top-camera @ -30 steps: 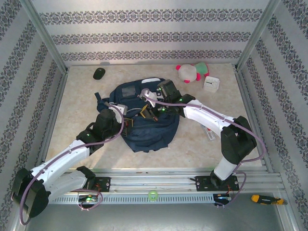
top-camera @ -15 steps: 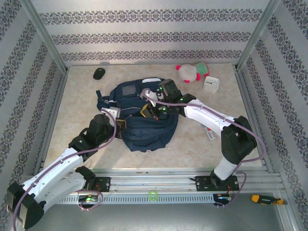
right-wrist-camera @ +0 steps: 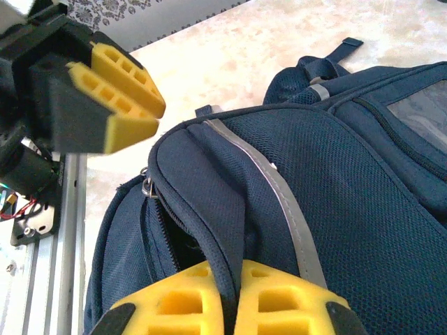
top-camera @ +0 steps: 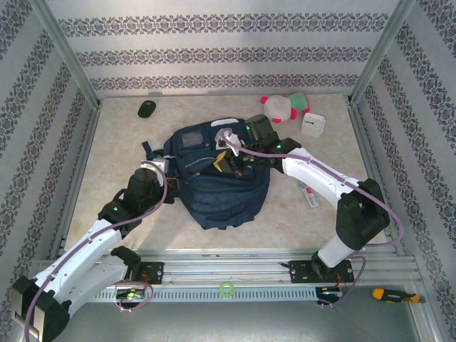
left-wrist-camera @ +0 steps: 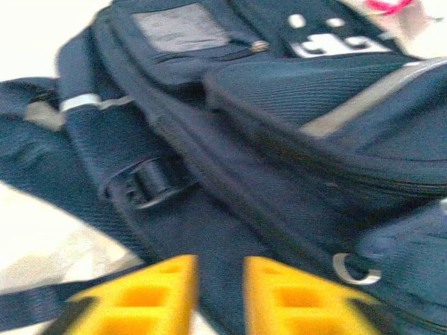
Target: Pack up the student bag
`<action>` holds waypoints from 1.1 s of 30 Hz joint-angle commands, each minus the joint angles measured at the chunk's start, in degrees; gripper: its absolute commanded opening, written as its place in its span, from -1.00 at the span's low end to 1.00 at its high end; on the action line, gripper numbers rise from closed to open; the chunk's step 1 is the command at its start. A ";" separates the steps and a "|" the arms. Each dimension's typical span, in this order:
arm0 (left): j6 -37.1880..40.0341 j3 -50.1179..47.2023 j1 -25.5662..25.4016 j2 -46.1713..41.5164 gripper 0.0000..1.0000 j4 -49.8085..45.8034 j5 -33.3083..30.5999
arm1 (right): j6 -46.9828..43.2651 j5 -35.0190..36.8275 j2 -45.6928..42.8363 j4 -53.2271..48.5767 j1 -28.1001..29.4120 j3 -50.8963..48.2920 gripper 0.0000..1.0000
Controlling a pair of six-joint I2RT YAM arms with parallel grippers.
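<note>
The student bag (top-camera: 228, 196), dark navy with grey reflective stripes, lies in the middle of the table. My right gripper (top-camera: 225, 162) is shut on the edge of its top flap (right-wrist-camera: 234, 230), beside a partly unzipped slot (right-wrist-camera: 174, 237), and holds that edge up. My left gripper (top-camera: 165, 171) hovers just off the bag's left side, open, its yellow fingers (left-wrist-camera: 154, 293) apart with nothing between them. In the left wrist view the bag (left-wrist-camera: 279, 105) shows a strap buckle (left-wrist-camera: 150, 183) and a front pocket. The left gripper (right-wrist-camera: 159, 117) also appears at the upper left of the right wrist view, clear of the bag (right-wrist-camera: 349, 209).
A pink, white and green plush toy (top-camera: 283, 107) and a white clock (top-camera: 312, 124) sit at the back right. A black mouse (top-camera: 147, 108) lies at the back left. A small white item (top-camera: 308, 197) lies right of the bag. An orange-handled tool (top-camera: 388, 294) rests beyond the front rail.
My left gripper has opened, let go of the bag's left edge and pulled back to the left. The right gripper has drawn the bag slightly right and toward the front.
</note>
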 commanded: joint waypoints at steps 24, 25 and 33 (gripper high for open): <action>10.92 1.75 0.54 8.54 -0.72 15.49 24.25 | 1.87 -4.73 0.09 3.82 1.41 2.63 -1.00; 11.21 1.61 0.55 7.89 -0.80 14.95 24.57 | 1.69 -4.25 0.15 3.64 1.41 2.63 -1.00; 10.25 0.39 0.54 4.05 -1.00 9.49 17.23 | 0.78 -3.60 0.13 2.78 1.04 2.98 -1.00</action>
